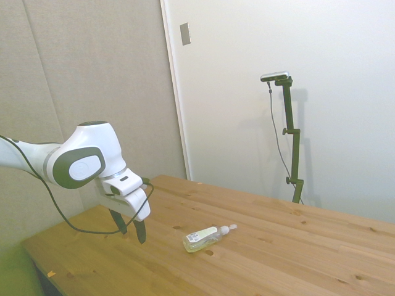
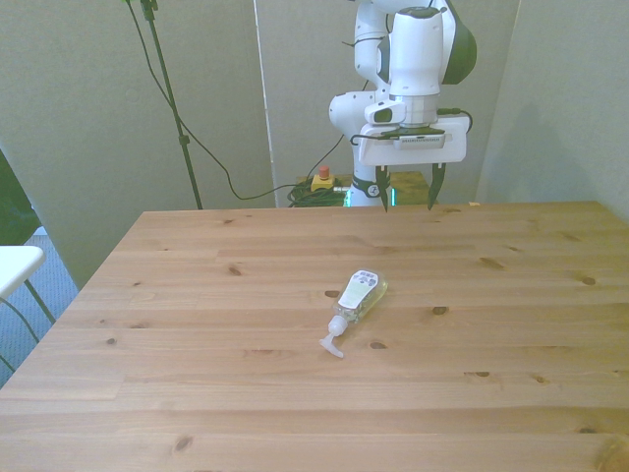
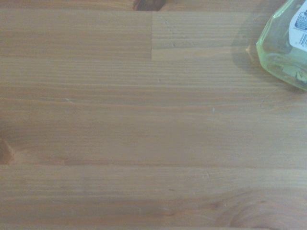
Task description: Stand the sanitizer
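The sanitizer (image 2: 358, 296) lies flat on the desk (image 2: 197, 295). The pincer (image 2: 407, 193) hangs open and empty, well apart, so the approach comes first. Next it must descend over the bottle's body.

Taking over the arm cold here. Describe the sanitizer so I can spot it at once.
Start at the wooden table and look near its middle, out ahead of the open gripper. The sanitizer lies flat on its side there, nozzle pointing away from the arm. It is the only loose object on the table: a slim clear bottle of pale yellowish liquid with a white label and cap.
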`<state>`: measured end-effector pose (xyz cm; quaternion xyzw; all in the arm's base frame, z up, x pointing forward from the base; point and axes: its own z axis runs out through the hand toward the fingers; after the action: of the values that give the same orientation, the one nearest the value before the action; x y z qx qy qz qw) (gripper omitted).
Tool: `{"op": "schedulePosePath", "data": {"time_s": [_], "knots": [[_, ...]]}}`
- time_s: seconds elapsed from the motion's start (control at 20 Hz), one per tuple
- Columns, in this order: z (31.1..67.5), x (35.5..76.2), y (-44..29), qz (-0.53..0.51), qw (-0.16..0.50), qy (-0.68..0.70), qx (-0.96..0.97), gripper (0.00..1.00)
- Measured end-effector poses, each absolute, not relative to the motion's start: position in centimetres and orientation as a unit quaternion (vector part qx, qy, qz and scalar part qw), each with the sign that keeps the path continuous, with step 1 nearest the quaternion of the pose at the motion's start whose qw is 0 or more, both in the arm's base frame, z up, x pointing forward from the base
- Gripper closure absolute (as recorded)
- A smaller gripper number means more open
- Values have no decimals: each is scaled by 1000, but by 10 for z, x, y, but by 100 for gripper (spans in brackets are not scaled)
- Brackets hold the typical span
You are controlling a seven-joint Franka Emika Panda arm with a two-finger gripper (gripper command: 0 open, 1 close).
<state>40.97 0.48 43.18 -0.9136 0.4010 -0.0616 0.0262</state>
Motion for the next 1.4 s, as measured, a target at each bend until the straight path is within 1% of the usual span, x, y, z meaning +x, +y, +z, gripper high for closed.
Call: {"op": "schedulePosePath", "data": {"time_s": [0.15,0.25,0.5,0.7,0.75,0.95,1.2,1.4], "knots": [[432,412,4,-62,26,403,-913,0],[438,420,-4,-69,30,415,-907,0],[462,461,-56,-108,37,461,-880,0],[467,500,-97,-120,42,499,-857,0],[457,527,-117,-116,40,518,-846,0],[458,545,-123,-152,34,533,-831,0],[419,593,-141,-159,32,551,-819,0],[396,618,-148,-158,28,561,-812,0]]}}
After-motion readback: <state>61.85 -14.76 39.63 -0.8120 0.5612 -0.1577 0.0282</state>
